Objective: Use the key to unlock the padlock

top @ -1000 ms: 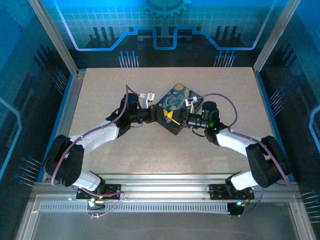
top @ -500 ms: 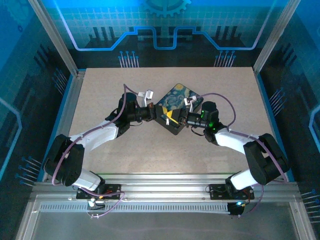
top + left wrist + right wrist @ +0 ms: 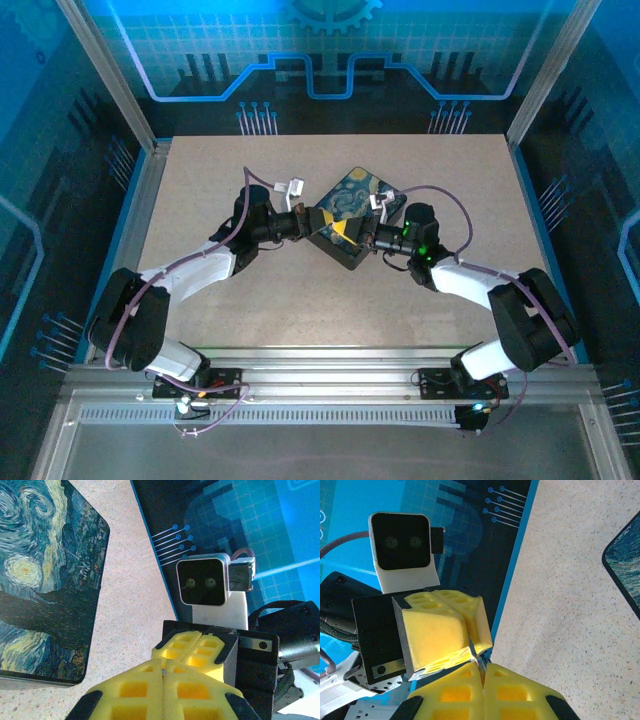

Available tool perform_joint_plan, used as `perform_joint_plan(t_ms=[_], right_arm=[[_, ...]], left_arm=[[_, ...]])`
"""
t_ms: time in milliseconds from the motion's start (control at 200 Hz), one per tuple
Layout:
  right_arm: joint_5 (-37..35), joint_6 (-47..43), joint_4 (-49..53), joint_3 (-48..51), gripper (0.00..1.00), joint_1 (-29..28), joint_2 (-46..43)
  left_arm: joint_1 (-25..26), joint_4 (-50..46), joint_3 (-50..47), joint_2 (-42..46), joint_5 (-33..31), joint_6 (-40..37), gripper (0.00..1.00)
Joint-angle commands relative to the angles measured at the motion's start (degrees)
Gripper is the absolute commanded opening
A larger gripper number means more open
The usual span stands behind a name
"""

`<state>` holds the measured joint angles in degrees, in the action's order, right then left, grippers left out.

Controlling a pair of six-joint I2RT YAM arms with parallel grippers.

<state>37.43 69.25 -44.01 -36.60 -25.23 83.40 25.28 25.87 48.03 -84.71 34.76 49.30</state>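
- Key (image 3: 475, 655): a thin grey sliver, pinched in the seam at the tips of the right gripper (image 3: 483, 675). It is held up off the bench (image 3: 560, 605), over the left part of the box (image 3: 45, 570).
- Right gripper: its jaws were part open a second ago and are now fully closed on the key. I read that as the grasp just completing.
- Left gripper (image 3: 164, 675): clamped tight, tip to tip with the right one. Its pads touch the key's other end, but I can't tell whether it grips the key or anything else.
- Meaning: this looks like a mid-air handover or regrip of the key. Insertion has not started.
- Padlock: I can't tell where it is. From above it is too small to separate from the yellow fingers.
- Box: the painted lid is down and it sits flat on the bench, with its contents hidden. From above, both grippers meet over the left part of its lid.
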Motion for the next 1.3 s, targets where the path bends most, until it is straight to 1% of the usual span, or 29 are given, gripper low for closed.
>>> perform_joint_plan(t_ms=[0, 45, 85, 140, 160, 185, 280, 355, 470, 485, 545, 585, 715, 905, 965, 1045, 1196, 1296], right_arm=[[-1.0, -0.8, -3.6, 0.4, 0.0, -1.0, -3.1], [-1.6, -1.5, -2.4, 0.4, 0.0, -0.9, -3.9], [-2.1, -2.6, -0.6, 0.3, 0.0, -0.7, -4.8], [-2.9, -5.1, 3.6, 0.0, 0.0, -0.6, -6.1], [-3.1, -6.3, 5.8, -0.3, 0.0, -0.5, -6.8], [-3.2, -8.0, 8.6, -0.7, 0.0, -0.4, -7.4], [-4.5, -14.3, 19.7, -2.3, 0.0, 0.5, -10.2], [-4.8, -17.6, 25.6, -2.7, 0.0, 2.0, -11.5], [-3.8, -19.3, 28.2, -1.3, 0.0, 5.6, -13.1], [-3.7, -19.6, 29.9, -1.2, 0.0, 6.1, -13.3], [-3.6, -21.5, 33.1, -1.1, 0.0, 8.1, -14.2], [-3.4, -22.6, 34.8, -0.9, 0.0, 9.4, -14.8], [-3.3, -26.6, 41.8, -1.1, 0.0, 14.1, -16.3], [-5.3, -31.5, 52.6, -2.1, 0.0, 22.0, -19.7], [-6.6, -33.3, 56.7, -3.1, 0.0, 24.9, -20.1], [-8.3, -35.1, 60.5, -4.7, 0.0, 27.8, -19.6], [-12.1, -37.1, 64.1, -7.0, 0.0, 30.5, -17.0], [-12.7, -37.5, 63.7, -7.5, 0.0, 31.1, -15.6]], left_arm=[[-0.1, 1.5, -1.3, -1.0, 0.8, 0.3, 0.0], [-0.1, 1.2, -1.3, -0.9, 0.6, 0.0, 0.01], [-0.1, 0.7, -1.3, -0.8, 0.4, -0.3, 0.07], [-0.3, -0.3, -1.3, -0.7, -0.1, -0.7, 0.24], [-0.4, -0.7, -1.1, -0.5, -0.3, -0.9, 0.32], [-0.6, -1.4, -1.1, -0.4, -0.5, -1.2, 0.38], [-1.3, -4.8, -0.4, 0.5, -1.7, -2.9, 0.48], [-1.3, -8.8, 0.7, 1.3, -2.9, -5.1, 0.53], [-1.2, -14.3, 2.1, 1.7, -5.7, -6.7, 0.56], [-1.1, -15.1, 2.3, 1.7, -6.1, -6.8, 0.56], [-0.1, -19.2, 3.4, 1.6, -8.9, -8.3, 0.57], [1.2, -23.2, 4.5, 1.6, -12.4, -10.1, 0.57], [8.6, -36.5, 10.7, -0.7, -26.0, -17.5, 0.58], [18.6, -45.1, 21.6, -8.1, -36.2, -22.7, 0.59], [20.9, -48.5, 25.7, -11.4, -38.7, -22.0, 0.59], [23.9, -50.9, 29.6, -15.4, -40.9, -19.0, 0.63], [30.4, -53.5, 36.1, -23.4, -47.2, -12.6, 0.66], [31.3, -54.2, 38.8, -28.1, -48.6, -9.0, 0.67]])
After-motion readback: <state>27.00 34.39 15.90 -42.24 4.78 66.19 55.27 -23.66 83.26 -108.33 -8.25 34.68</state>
